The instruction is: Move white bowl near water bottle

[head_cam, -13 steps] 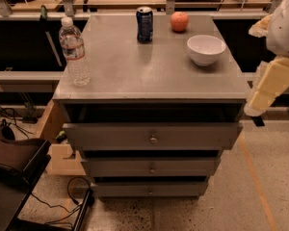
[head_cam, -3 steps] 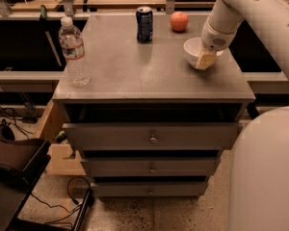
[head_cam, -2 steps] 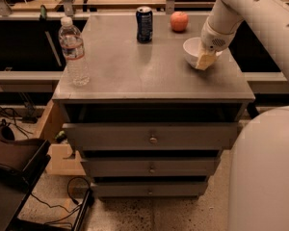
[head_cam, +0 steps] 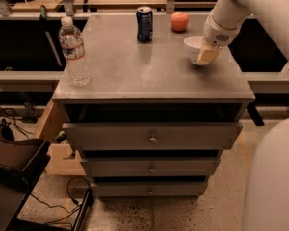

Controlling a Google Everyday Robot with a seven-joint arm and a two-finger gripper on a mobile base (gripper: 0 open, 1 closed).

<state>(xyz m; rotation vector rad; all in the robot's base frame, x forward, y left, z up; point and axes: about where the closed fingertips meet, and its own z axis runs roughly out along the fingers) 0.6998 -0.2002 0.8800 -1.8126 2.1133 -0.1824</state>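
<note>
Compared with four seconds back, when it hung off the right edge of the worktop, the arm (head_cam: 245,6) now reaches in from the upper right corner and slants down and leftward over the worktop (head_cam: 149,78). Against the picture of under a second ago we find a small shift up and to the right.

Its thick white link narrows to a wrist with a small grille. Below that sits the tan tool (head_cam: 207,56), set against the near right side of the white bowl (head_cam: 192,46) and covering that part of the rim. We cannot tell whether the tool is closed on the bowl or only resting at it.

The white bowl is at the right part of the worktop, just in front of the apple (head_cam: 179,20) and to the right of the soda can (head_cam: 144,24). The water bottle (head_cam: 73,52) stands upright at the left edge, well apart from the bowl, with bare worktop between them. Below the worktop we see three drawers (head_cam: 151,137) with small knobs.
</note>
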